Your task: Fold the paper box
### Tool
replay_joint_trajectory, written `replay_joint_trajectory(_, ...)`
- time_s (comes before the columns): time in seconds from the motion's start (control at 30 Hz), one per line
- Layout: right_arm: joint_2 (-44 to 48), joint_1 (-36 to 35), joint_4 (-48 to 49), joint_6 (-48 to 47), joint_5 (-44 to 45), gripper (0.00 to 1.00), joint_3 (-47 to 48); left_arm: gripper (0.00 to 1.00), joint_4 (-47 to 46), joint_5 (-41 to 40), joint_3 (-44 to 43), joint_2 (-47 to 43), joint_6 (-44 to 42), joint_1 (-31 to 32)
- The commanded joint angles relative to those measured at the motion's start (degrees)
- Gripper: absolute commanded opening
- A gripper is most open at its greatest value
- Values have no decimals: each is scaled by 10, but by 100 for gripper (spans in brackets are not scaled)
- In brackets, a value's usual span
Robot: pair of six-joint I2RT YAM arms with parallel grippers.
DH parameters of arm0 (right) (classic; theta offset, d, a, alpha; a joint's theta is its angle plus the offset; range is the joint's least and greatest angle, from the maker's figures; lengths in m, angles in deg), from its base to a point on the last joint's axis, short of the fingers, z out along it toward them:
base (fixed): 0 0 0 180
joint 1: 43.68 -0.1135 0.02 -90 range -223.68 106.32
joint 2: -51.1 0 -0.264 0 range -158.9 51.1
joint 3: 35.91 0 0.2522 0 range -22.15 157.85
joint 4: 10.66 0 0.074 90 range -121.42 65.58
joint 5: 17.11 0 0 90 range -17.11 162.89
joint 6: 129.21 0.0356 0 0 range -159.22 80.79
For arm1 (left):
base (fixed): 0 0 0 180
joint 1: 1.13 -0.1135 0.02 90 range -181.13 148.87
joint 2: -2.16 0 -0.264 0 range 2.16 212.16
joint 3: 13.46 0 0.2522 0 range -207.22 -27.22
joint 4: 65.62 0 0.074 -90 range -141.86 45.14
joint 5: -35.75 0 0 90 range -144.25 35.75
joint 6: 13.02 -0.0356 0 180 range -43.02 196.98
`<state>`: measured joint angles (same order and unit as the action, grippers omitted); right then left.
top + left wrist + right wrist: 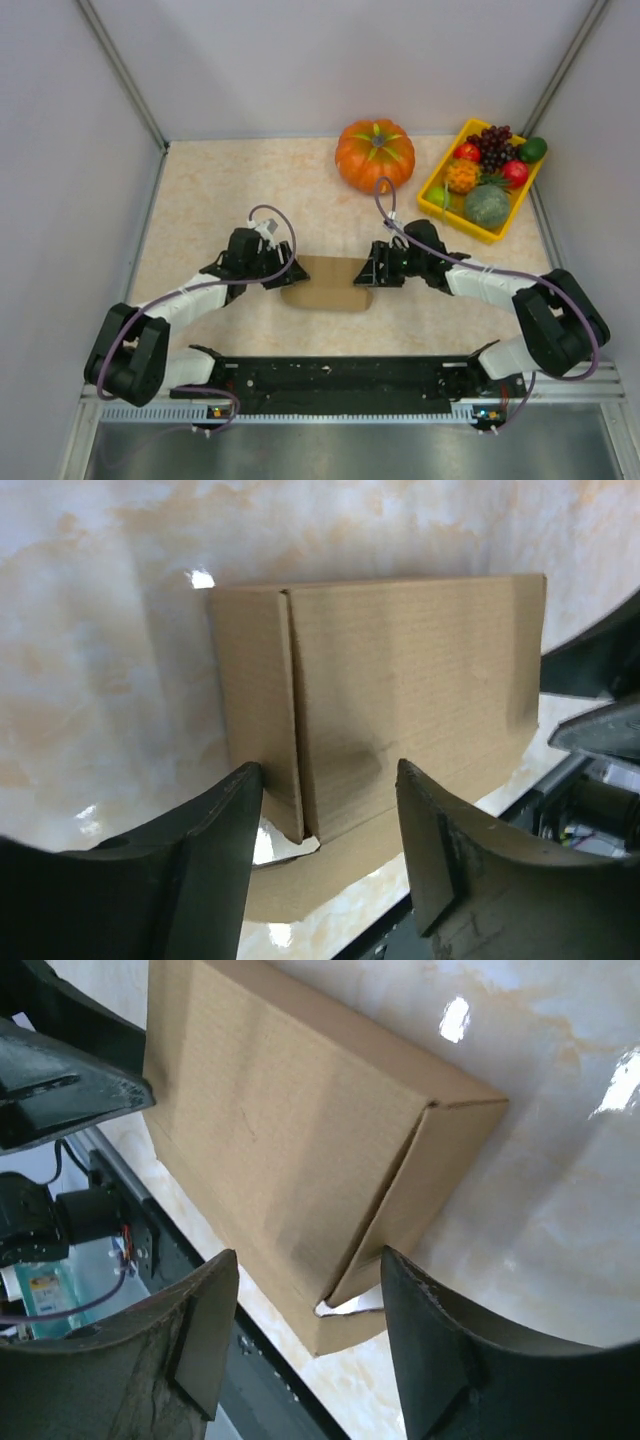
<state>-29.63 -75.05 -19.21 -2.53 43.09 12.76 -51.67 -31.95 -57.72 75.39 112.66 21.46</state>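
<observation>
paper box sits mid-bench; body formed, end walls up. left hand at its 9 o'clock end, right hand at 3 o'clock, both part-open astride the ends; pinching or not, cannot tell. judged remaining: front flap at 6 o'clock, flat and untucked.

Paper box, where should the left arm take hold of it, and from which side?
Take the box at its left short end, on the narrow end panel, coming in low from the left. The broad face looks too wide to span, while that end's near corner fits between the left tool's fingers, which straddle it now.
</observation>
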Motion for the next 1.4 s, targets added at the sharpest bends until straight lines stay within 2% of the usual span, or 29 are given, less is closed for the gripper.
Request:
replay_joint_trajectory(0.0,20,-5,-82,-53,27,64,49,67,-5,26,10,-62,27,6)
replay_joint_trajectory(0.03,33,-8,-113,-79,72,68,54,69,42,3,11,-75,19,4)
replay_joint_trajectory(0.07,63,-11,-159,-122,138,73,56,70,51,-15,16,-104,11,3)
replay_joint_trajectory(0.13,93,-38,-204,-164,208,75,64,74,57,-34,38,-128,11,-13)
replay_joint_trajectory(0.17,108,-67,-221,-210,254,78,69,75,69,-38,41,-149,15,-17)
replay_joint_trajectory(0.2,139,-96,-236,-231,361,80,70,77,82,-54,43,-158,18,-19)
replay_joint_trajectory(0.23,152,-168,-235,-250,404,81,67,77,94,-66,42,-167,20,-23)
replay_joint_trajectory(0.27,163,-201,-228,-278,470,82,60,77,119,-81,42,-181,34,-25)
replay_joint_trajectory(0.33,174,-262,-196,-300,513,82,51,77,135,-92,41,-189,49,-38)
replay_joint_trajectory(0.4,163,-334,-185,-325,581,82,52,76,141,-70,42,-193,69,-49)
replay_joint_trajectory(0.47,132,-373,-169,-347,612,82,63,75,128,-36,46,-196,79,-61)
replay_joint_trajectory(0.53,92,-369,-192,-311,649,82,86,75,95,-22,59,-199,90,-73)
replay_joint_trajectory(0.63,77,-294,-226,-221,600,81,125,77,53,17,71,-189,92,-94)
replay_joint_trajectory(0.67,89,-269,-218,-182,522,80,122,77,47,29,72,-178,93,-97)
replay_joint_trajectory(0.7,98,-223,-207,-168,488,79,116,77,39,36,72,-172,92,-101)
replay_joint_trajectory(0.73,106,-204,-194,-156,461,77,108,76,21,41,74,-168,93,-101)
replay_joint_trajectory(0.77,115,-187,-168,-137,394,76,97,75,14,49,74,-158,94,-102)
replay_joint_trajectory(0.8,116,-141,-159,-126,356,74,91,74,8,53,74,-153,93,-102)
replay_joint_trajectory(0.83,112,-120,-152,-102,325,67,88,73,3,58,74,-148,90,-102)
replay_joint_trajectory(0.87,104,-96,-127,-94,262,64,75,73,-13,61,73,-136,87,-102)
replay_joint_trajectory(0.93,96,-39,-83,-78,201,56,53,72,-26,70,70,-122,79,-102)
replay_joint_trajectory(0.97,93,-25,-61,-74,143,56,32,73,-31,74,70,-106,78,-103)
replay_joint_trajectory(1.07,67,13,14,-61,58,55,9,76,-50,87,72,-76,76,-103)
replay_joint_trajectory(1.2,26,22,26,-60,48,55,9,79,-73,82,83,-64,76,-103)
replay_joint_trajectory(1.37,-11,27,86,-40,12,52,-22,82,-67,70,84,-60,63,-104)
